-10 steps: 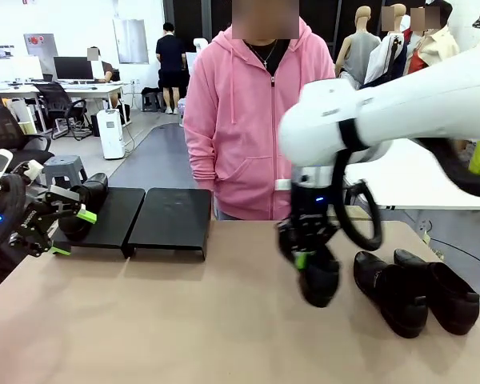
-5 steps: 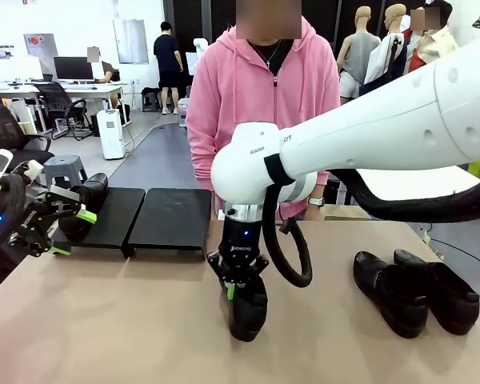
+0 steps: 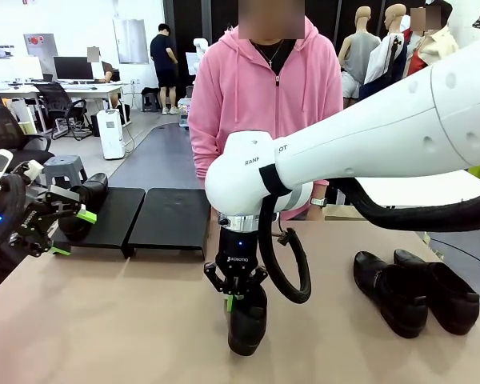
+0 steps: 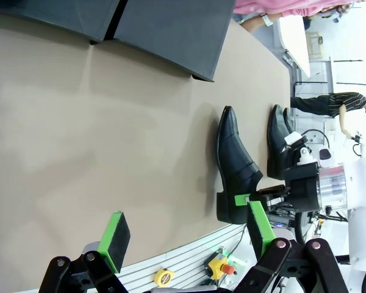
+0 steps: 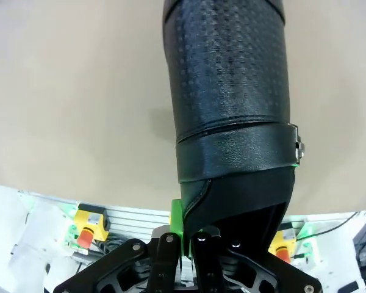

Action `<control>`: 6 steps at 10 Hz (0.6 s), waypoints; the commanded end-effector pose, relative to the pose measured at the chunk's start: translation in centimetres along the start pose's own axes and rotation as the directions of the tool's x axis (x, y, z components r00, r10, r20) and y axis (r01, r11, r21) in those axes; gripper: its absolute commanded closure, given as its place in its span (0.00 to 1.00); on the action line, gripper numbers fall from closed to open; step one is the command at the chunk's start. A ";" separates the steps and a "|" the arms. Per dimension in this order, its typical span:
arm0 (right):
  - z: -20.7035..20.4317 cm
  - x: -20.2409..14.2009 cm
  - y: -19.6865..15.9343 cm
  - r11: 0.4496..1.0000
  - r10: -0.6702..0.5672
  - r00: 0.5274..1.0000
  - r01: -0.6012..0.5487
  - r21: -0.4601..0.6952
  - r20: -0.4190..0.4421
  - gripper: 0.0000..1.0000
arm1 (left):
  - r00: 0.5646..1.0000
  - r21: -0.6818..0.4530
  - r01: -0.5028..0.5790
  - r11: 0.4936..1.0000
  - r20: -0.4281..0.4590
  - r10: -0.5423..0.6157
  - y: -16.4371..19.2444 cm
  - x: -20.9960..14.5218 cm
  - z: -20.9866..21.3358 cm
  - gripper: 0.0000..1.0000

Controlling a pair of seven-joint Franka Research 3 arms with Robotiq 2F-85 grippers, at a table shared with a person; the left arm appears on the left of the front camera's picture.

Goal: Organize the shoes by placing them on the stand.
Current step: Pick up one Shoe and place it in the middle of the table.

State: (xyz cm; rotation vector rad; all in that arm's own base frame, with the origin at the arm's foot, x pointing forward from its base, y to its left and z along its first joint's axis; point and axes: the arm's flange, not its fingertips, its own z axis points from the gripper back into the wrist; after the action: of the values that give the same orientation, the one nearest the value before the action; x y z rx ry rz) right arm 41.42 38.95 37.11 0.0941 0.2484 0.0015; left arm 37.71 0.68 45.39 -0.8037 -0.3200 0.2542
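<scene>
Above tabletop (image 3: 104, 320), right jaws point down, pinching shoe (image 3: 247, 320).

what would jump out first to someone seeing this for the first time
The big white right arm reaching across the middle of the table, its right claw shut on a black shoe. Behind it stands a person in a pink hoodie, with two more shoes on the table's right and the black stand at far left.
</scene>
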 end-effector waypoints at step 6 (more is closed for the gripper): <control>1.8 0.3 -0.1 0.995 0.099 0.995 -0.098 0.014 -0.018 0.00 | 1.000 -0.013 -0.003 1.000 0.000 0.003 0.1 0.0 0.2 0.00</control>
State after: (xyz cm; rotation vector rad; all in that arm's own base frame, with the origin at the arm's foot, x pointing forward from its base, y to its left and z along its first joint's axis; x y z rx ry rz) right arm 42.15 39.68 37.66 0.1049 0.2536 0.0439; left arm 37.71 0.67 45.39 -0.8037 -0.3199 0.2541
